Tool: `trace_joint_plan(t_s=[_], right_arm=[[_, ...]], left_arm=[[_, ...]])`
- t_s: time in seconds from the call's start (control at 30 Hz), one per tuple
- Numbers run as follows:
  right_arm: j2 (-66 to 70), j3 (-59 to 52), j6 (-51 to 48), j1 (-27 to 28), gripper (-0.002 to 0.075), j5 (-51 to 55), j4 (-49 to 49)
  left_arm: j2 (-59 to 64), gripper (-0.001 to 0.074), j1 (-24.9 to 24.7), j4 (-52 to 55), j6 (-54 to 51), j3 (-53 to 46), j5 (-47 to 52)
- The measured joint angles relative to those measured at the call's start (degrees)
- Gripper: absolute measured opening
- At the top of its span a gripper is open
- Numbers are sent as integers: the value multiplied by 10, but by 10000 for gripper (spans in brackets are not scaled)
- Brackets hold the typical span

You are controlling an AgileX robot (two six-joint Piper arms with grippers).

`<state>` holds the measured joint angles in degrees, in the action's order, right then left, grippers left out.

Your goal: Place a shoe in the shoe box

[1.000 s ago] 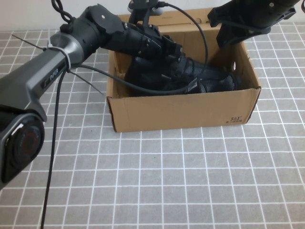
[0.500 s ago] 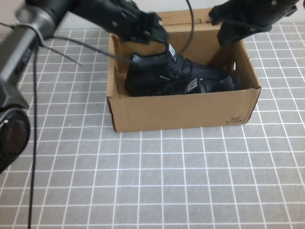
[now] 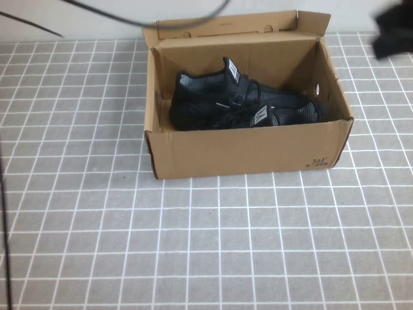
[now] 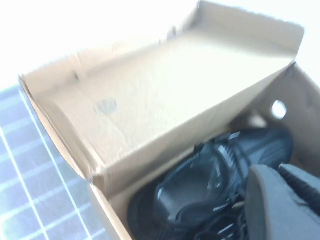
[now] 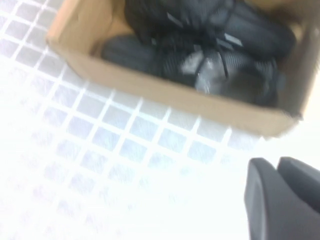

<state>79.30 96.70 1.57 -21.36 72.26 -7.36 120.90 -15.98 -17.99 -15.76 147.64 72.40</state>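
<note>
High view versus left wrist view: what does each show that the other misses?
Only the high view shows the shoe box's outer front wall with small black print, the tiled table in front, and a dark blur of the right arm at far right. Only the left wrist view shows the left gripper, over the box, jaws shut. Both show black shoes lying inside, lid flap up.

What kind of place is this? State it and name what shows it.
Probably a staged robot test table, not a shop or home. A grid-patterned cover lies under a lone open shoe box holding black shoes. The left gripper, shut, hangs above the box; the right gripper hangs beside it.
</note>
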Motion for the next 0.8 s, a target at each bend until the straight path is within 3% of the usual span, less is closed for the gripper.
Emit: trace_joint_plan(t_s=[0.33, 0.47, 0.63, 0.8], right_arm=[[-256, -201, 25, 0, 0, 1, 58], [-355, -260, 25, 0, -12, 4, 58], [-471, -327, 26, 0, -15, 2, 58], [-559, -394, 26, 0, -15, -58, 45]], left_arm=[[-151, 1, 0, 25, 5, 1, 5], [-224, 1, 0, 25, 5, -49, 5], [-346, 1, 0, 24, 2, -181, 6], [-469, 1, 0, 24, -1, -379, -17]])
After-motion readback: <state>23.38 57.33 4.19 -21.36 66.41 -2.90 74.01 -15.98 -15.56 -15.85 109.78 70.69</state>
